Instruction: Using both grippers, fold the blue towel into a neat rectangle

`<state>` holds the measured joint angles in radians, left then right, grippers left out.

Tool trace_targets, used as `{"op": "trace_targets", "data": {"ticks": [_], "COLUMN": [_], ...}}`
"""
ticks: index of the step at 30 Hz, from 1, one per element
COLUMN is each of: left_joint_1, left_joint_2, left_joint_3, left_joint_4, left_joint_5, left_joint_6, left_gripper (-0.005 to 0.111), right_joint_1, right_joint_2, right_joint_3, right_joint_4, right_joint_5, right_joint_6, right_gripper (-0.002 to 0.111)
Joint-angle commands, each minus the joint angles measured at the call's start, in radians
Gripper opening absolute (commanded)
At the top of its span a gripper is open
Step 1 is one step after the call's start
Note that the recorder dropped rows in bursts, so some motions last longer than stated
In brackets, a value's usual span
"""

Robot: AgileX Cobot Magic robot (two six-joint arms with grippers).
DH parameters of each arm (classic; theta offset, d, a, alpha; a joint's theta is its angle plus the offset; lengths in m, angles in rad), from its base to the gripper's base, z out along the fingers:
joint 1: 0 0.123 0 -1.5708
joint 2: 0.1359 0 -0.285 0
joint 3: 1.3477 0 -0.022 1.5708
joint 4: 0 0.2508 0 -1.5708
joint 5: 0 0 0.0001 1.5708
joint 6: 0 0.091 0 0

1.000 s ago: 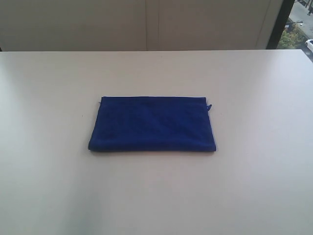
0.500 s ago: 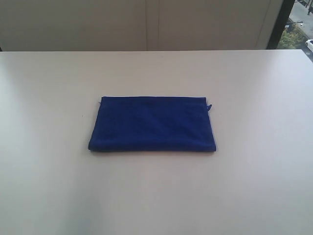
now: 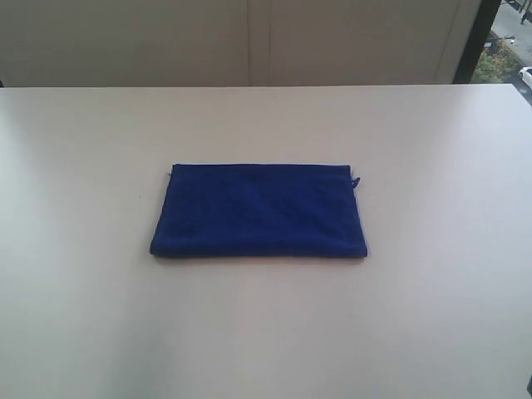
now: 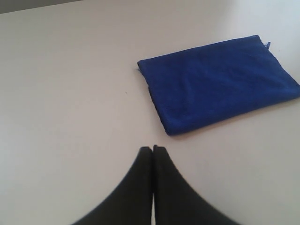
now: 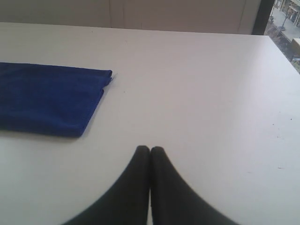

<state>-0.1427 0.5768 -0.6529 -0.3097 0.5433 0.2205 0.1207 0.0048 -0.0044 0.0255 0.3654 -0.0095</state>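
Blue towel (image 3: 259, 210) lies flat at centre of bench (image 3: 432, 316), folded to a rectangle, long edges running 9 to 3 o'clock. Edges fairly straight; small loop (image 3: 356, 181) sticks out at its 2 o'clock corner. Bare bench surface borders the towel on all sides. Left claw (image 4: 153, 149): fingers pressed together, above bare bench, well apart from towel. Right claw (image 5: 150, 149): likewise pinched tight, apart from towel's short edge.
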Motion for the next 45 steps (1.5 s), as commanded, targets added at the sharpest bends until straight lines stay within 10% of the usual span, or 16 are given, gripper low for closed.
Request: {"op": "trace_targets", "data": {"ticks": [1, 25, 45], "left_joint_1": [0.001, 0.003, 0.003], "left_joint_2": [-0.007, -0.059, -0.544], "left_joint_3": [0.004, 0.016, 0.561], "left_joint_4": [-0.006, 0.005, 0.148], "left_joint_5": [0.002, -0.005, -0.237], "left_joint_6": [0.003, 0.015, 0.019], "left_gripper": [0.000, 0.000, 0.000], "right_joint_1": [0.001, 0.001, 0.001], "right_joint_2": [-0.005, -0.005, -0.005], "right_joint_3": [0.004, 0.004, 0.004], "right_joint_4": [-0.004, -0.004, -0.004], "right_joint_5": [-0.015, -0.015, -0.015], "right_joint_6": [-0.013, -0.013, -0.013], "right_gripper": [0.000, 0.000, 0.000]}}
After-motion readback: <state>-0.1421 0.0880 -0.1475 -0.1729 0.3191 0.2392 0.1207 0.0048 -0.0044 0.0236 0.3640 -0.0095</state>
